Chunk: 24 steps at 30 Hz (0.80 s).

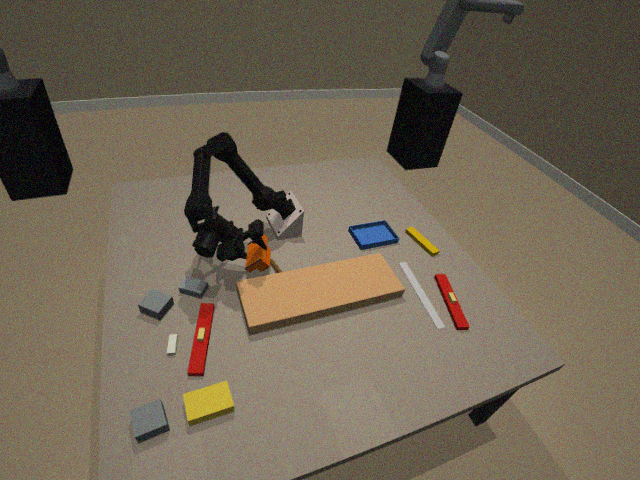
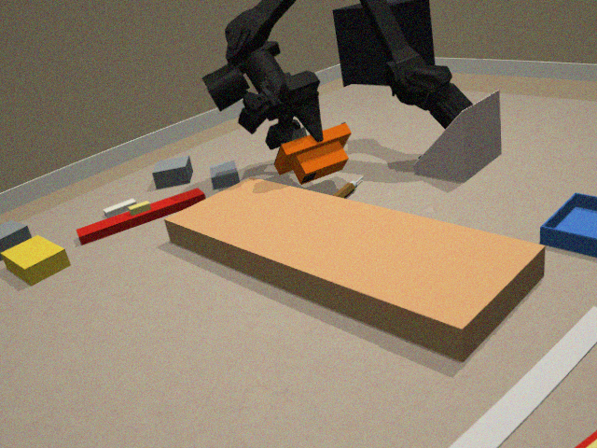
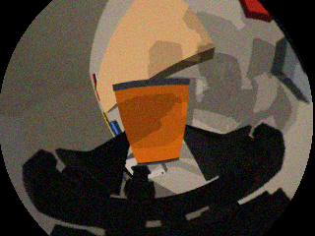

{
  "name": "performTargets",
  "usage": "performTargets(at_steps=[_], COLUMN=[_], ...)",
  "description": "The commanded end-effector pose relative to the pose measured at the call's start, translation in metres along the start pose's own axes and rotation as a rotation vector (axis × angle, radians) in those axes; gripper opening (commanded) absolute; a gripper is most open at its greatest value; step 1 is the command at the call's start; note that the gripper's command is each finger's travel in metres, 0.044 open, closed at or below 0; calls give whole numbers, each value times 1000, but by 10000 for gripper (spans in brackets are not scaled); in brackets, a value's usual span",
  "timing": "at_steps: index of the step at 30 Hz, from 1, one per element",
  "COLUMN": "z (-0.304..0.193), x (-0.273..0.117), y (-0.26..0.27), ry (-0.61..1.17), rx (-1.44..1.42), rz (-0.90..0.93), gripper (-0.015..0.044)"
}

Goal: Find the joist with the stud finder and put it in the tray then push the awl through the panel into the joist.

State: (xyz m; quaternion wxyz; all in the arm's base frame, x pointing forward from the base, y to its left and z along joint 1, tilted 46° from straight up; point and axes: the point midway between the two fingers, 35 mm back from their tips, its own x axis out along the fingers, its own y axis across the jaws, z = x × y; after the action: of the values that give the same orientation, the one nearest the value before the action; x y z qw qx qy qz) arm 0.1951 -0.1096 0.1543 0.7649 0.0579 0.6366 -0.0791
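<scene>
My gripper (image 2: pixel 301 137) (image 3: pixel 155 129) is shut on the orange stud finder (image 1: pixel 257 255) (image 2: pixel 322 156) (image 3: pixel 154 118). The stud finder is held tilted, in the air behind the left end of the panel. The floor panel (image 1: pixel 320 291) (image 2: pixel 356 236) (image 3: pixel 143 34) is a long tan board lying on the table. The awl (image 1: pixel 276 266) (image 2: pixel 348 189) lies on the table just behind the panel, its brown handle partly hidden by it in the exterior view. The blue tray (image 1: pixel 373 235) (image 2: pixel 584 225) stands behind the panel's right end, with nothing in it. No hole shows in the panel.
Grey blocks (image 1: pixel 156 303) (image 1: pixel 193 287) (image 1: pixel 149 420), a red level (image 1: pixel 202 351), a white piece (image 1: pixel 172 344) and a yellow block (image 1: pixel 208 402) lie on the left. A white strip (image 1: pixel 421 294), another red level (image 1: pixel 459 315) and a yellow bar (image 1: pixel 422 240) lie on the right.
</scene>
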Motion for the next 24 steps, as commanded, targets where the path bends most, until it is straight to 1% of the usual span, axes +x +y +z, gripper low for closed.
performTargets(at_steps=[1,16,24], z=[1,2,3], x=[-1,-3,5], y=[1,-2,-10], ry=[-8,-27,-25], rx=[-9,-15,-13], rz=[34,120,113], gripper=[0,0,0])
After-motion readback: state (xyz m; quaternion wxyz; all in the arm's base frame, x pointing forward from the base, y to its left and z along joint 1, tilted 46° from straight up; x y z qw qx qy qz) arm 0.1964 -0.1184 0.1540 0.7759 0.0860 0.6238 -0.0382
